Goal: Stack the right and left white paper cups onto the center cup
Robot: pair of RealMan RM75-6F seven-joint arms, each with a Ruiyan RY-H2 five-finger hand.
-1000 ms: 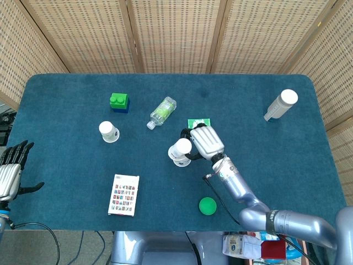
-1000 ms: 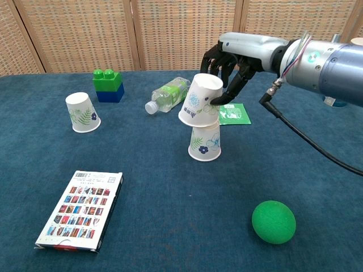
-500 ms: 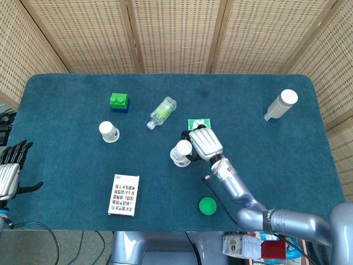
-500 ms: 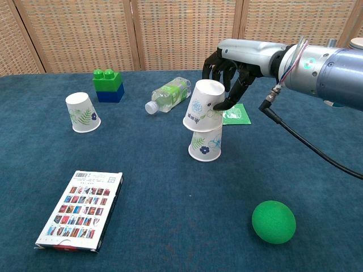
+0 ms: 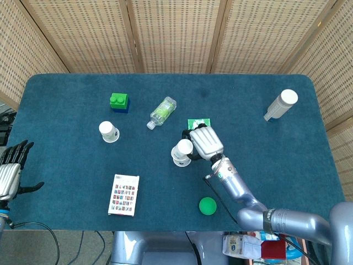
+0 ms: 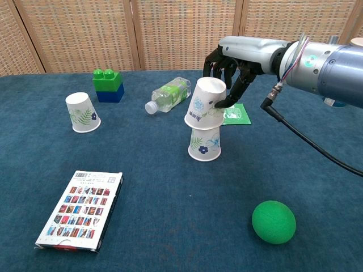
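Three white paper cups with floral prints stand upside down. The center cup is on the blue cloth mid-table. My right hand grips a second cup from behind; its top leans right, and its rim overlaps the center cup's top. The left cup stands alone at the left. My left hand hangs off the table's left edge, fingers apart and empty; it shows only in the head view.
A green brick on a blue one and a lying plastic bottle are behind the cups. A green card lies under my right hand. A green ball and a picture box sit near the front. A white bottle stands far right.
The held cup has shifted slightly right and settled lower over the center cup's top, still tilted. My left hand has not moved.
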